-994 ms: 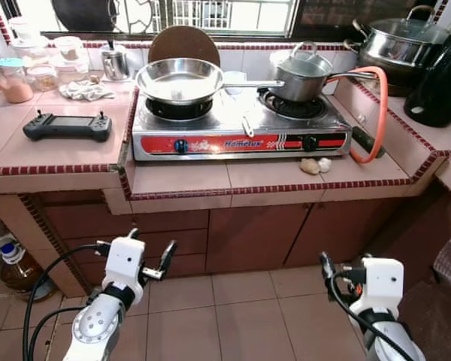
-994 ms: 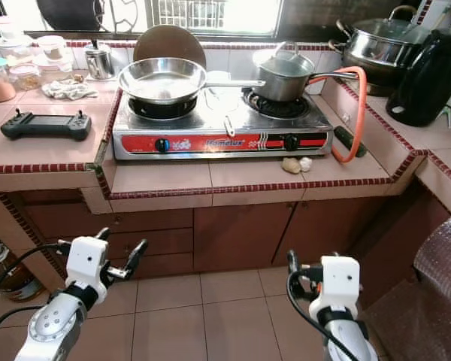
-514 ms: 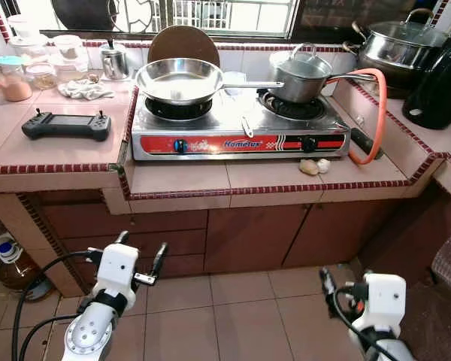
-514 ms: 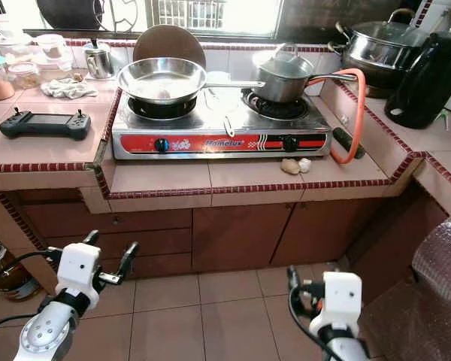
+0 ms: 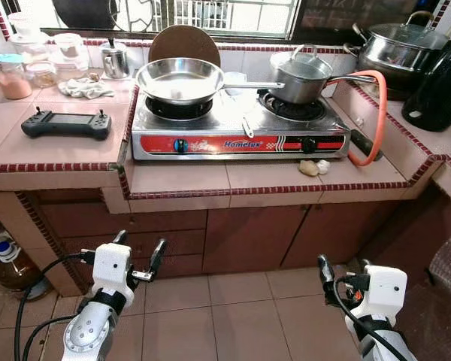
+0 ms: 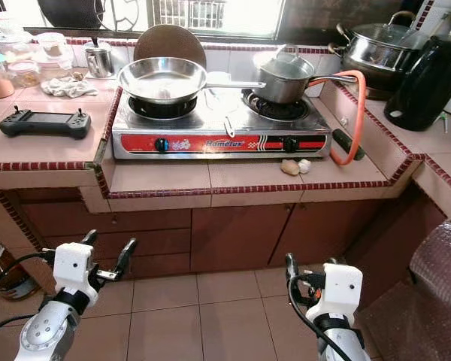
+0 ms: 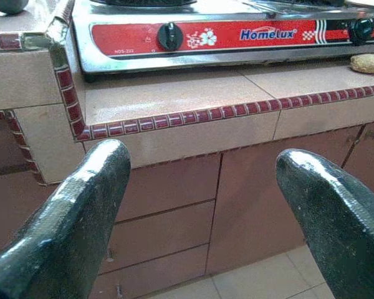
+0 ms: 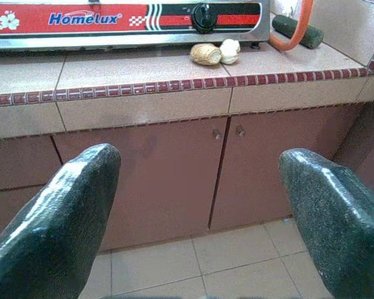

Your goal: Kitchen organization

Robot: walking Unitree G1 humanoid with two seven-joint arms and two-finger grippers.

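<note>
Left eye view puts our two arms lowest and nearest, over the tiled floor [image 5: 233, 316] before the cabinets. Our left gripper [image 5: 139, 252] hangs low on the left with its fingers spread wide and nothing between them; our right gripper [image 5: 344, 272] hangs low on the right, and in the right wrist view its fingers [image 8: 56, 212] also stand wide apart and empty. Beside our left arm, a plastic bottle [image 5: 11, 265] with a blue cap stands on the floor under the counter edge.

Past the grippers we see the brown cabinet doors [image 5: 248, 237], and above them the pink tiled counter [image 5: 180, 180] with its dark red trim. On its front ledge, just before the stove's right end, lie two small pale lumps [image 5: 315, 166], touching each other. The gas stove [image 5: 240, 135] sits on the lowered middle section. A steel frying pan [image 5: 179, 80] rests on its left burner and a lidded saucepan [image 5: 299, 75] on its right burner. An orange hose [image 5: 377, 113] loops from the stove's right side.

On the higher counter to the left lies a black handheld controller [image 5: 66, 124]. Farther back there we find a crumpled cloth [image 5: 84, 89], several jars [image 5: 15, 75] and a small metal pot [image 5: 116, 62]. A round brown board [image 5: 183, 45] leans against the wall behind the pan. At the far right, a large lidded pot [image 5: 397, 47] sits beside a black kettle [image 5: 440, 83].
</note>
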